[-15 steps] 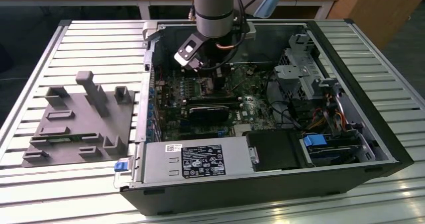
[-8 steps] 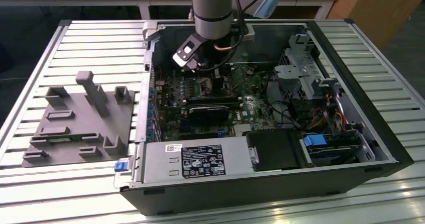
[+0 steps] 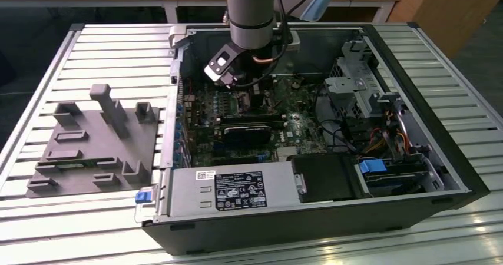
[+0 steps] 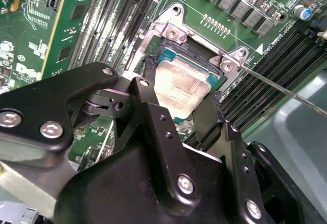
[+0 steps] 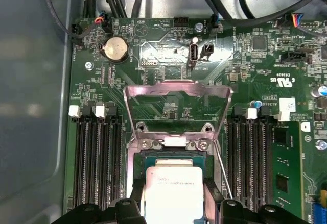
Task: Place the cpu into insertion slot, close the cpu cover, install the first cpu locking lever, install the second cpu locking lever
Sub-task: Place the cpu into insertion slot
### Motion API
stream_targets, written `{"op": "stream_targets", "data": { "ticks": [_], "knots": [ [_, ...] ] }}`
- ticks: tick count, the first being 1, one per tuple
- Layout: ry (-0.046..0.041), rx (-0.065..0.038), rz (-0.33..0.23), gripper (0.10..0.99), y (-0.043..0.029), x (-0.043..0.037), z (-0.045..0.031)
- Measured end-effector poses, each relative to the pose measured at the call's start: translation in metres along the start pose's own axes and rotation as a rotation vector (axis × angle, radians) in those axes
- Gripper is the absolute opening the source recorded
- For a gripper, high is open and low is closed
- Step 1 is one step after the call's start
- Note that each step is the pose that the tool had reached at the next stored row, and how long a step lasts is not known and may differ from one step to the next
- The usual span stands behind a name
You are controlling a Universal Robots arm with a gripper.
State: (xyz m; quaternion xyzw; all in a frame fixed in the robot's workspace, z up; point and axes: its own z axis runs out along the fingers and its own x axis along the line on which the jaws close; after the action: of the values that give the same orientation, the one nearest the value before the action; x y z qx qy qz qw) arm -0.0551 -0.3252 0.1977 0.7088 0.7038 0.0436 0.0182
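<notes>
In both wrist views my gripper is shut on the cpu, one black finger on each of two opposite edges. The silvery-beige cpu lies level in or just over the insertion slot, whose bluish inside shows along its edges; I cannot tell if it is fully seated. The cpu cover stands swung up, hinged at the slot's far side. A thin locking lever sticks out loose beside the slot. In the exterior view the gripper reaches down into the open computer case.
Long black memory slots flank the slot on both sides. A black card, the power supply and a drive cage crowd the case. A grey fixture lies on the slatted table at the exterior view's left.
</notes>
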Motion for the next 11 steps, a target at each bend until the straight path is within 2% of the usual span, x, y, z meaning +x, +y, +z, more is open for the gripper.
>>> {"op": "stream_targets", "data": {
  "ticks": [4,11],
  "knots": [
    [0.0049,0.0,0.0,0.537,-0.0001,0.0,0.0021],
    [0.0055,0.0,0.0,0.537,-0.0002,-0.0001,0.0027]
  ]
}}
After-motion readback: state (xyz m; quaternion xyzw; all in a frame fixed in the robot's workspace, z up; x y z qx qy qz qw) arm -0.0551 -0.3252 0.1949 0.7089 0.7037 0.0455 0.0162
